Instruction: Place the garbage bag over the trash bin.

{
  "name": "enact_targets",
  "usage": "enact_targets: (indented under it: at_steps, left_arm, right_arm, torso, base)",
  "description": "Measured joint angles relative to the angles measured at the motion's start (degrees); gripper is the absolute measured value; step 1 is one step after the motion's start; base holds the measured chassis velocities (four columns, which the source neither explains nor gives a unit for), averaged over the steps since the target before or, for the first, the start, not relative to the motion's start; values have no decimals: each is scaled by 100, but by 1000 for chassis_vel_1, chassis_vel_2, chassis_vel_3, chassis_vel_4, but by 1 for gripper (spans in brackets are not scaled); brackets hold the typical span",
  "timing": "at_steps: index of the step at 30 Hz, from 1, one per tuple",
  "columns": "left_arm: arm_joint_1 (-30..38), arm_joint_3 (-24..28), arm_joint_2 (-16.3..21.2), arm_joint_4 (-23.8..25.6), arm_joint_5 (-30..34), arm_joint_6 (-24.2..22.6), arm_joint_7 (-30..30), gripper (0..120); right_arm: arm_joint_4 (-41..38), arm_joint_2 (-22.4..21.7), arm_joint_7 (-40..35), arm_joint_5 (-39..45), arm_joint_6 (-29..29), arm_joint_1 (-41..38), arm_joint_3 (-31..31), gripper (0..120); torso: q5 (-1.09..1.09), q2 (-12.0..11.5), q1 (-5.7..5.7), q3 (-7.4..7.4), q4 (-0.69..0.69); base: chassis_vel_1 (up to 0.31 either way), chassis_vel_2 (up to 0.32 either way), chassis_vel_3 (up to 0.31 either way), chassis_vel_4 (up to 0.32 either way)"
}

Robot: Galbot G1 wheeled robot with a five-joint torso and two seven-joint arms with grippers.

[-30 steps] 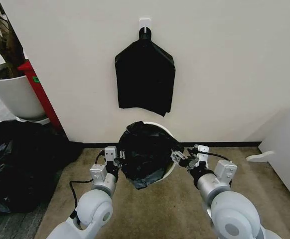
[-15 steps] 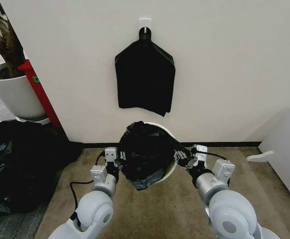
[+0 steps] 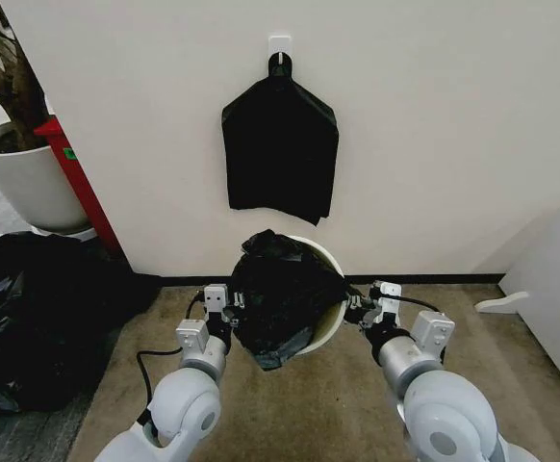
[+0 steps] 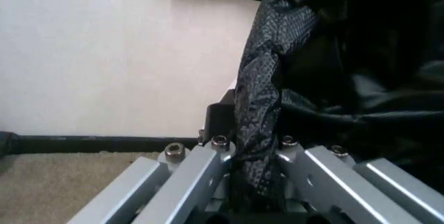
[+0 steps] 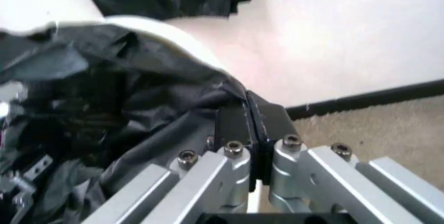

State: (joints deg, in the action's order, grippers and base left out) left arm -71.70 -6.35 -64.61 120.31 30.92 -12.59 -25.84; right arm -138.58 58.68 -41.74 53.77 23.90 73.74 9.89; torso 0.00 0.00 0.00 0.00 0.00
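Black, crinkled plastic is what you see stretched between your two hands: the garbage bag (image 3: 282, 296) covers most of the mouth of the white trash bin (image 3: 330, 318), which sits on the carpet against the wall. Your left hand (image 3: 229, 310) is clamped on the bag's left edge, film pinched between its fingers (image 4: 208, 169). Your right hand (image 3: 354, 306) is closed on the bag's right edge beside the bin's rim.

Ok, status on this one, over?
Left gripper and right gripper both shut on garbage bag. Bag stretched over trash bin. Nothing in the way.
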Motion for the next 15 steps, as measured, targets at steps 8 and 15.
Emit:
enact_targets:
  at_steps: [8,15]
  left_arm:
    - [4,-61,25,17,21,44,-1,2]
    - [-24,-59,24,104,28,84,32,2]
  right_arm:
    - [137,-138,-109,-115,99,240,612,0]
    - [657,-251,102,105,304,97,759,0]
  torso:
    - [1,0,0,0,-1]
    - [1,0,0,0,-1]
  base:
    - [0,0,0,0]
    - [0,0,0,0]
